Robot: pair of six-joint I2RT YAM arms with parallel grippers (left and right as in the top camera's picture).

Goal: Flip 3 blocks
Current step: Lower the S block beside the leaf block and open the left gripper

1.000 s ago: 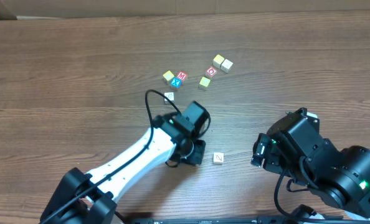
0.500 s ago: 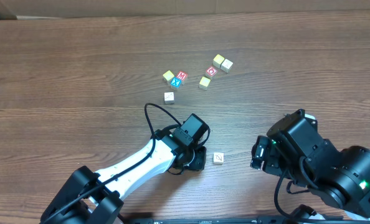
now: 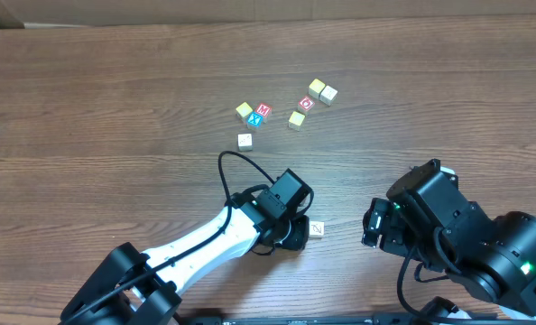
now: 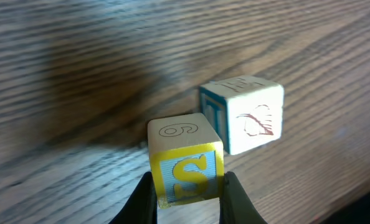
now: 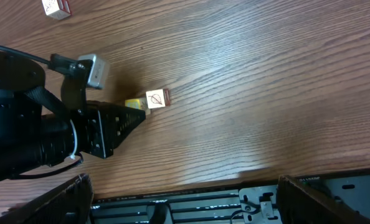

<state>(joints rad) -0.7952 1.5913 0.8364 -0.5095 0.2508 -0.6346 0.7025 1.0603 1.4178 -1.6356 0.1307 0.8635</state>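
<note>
My left gripper (image 4: 186,194) is shut on a block (image 4: 186,163) with a yellow "S" on a blue-striped face and a pale top, held low over the table. Just to its right, very close, a second block (image 4: 247,113) rests on the wood, white with a faint red drawing. From overhead this resting block (image 3: 317,229) lies right beside the left gripper (image 3: 292,238). A third pale block (image 3: 244,141) sits alone farther back. My right gripper (image 5: 182,202) stands open with nothing in it at the table's front edge, right of the blocks.
Several other cubes cluster at the back: a red "M" cube (image 3: 263,110), a blue "X" cube (image 3: 256,119), a red "O" cube (image 3: 307,103) and yellowish ones (image 3: 296,119). The left arm's cable (image 3: 236,167) loops over the table. The right arm's bulk (image 3: 471,244) fills the front right.
My left gripper, still shut on the "S" block, has moved right and toward the front edge, ending next to the white block. The right arm has not moved.
</note>
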